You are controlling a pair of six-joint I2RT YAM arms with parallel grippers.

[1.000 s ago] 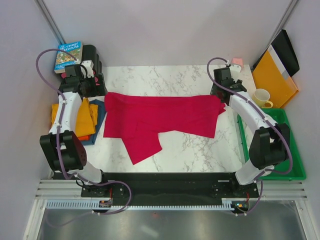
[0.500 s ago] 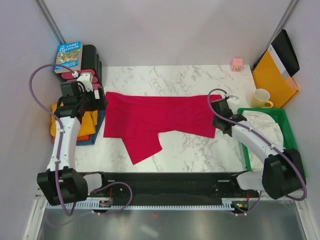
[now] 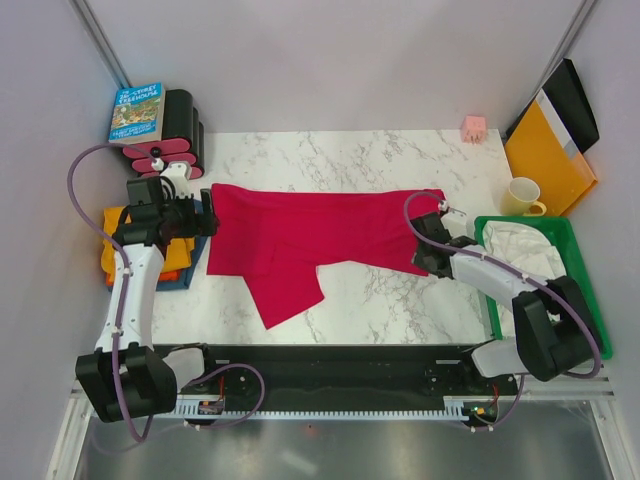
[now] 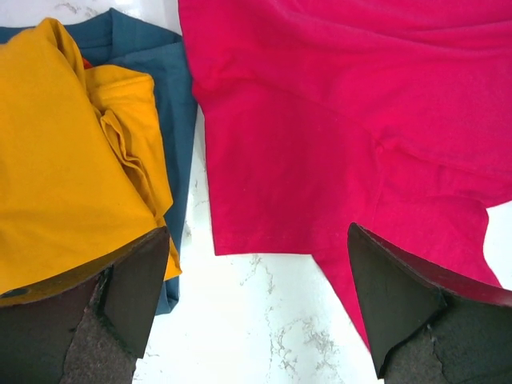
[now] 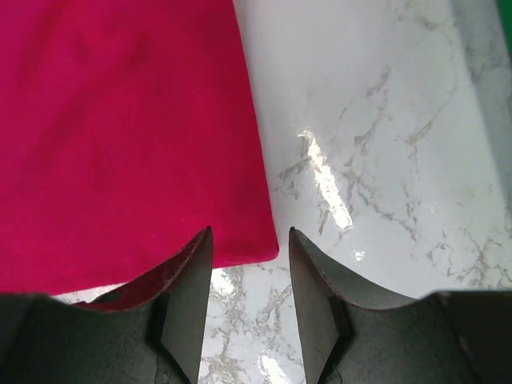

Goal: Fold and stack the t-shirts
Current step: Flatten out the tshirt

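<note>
Robotics lab cell: marble-top table (image 3: 390,300), white panel walls (image 3: 330,60) behind table, aluminium rail (image 3: 330,385) at table's near edge.

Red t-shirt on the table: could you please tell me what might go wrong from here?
The right jaws stand mostly over bare marble, with only the red t-shirt's corner near their gap, so a pinch may miss or slip. The wide-open left jaws span the orange t-shirt's edge too, and might snag it.

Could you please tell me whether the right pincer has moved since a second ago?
Yes. The right pincer has drawn back from the pink cube toward the robot, to the near right corner of the crimson t-shirt.
</note>
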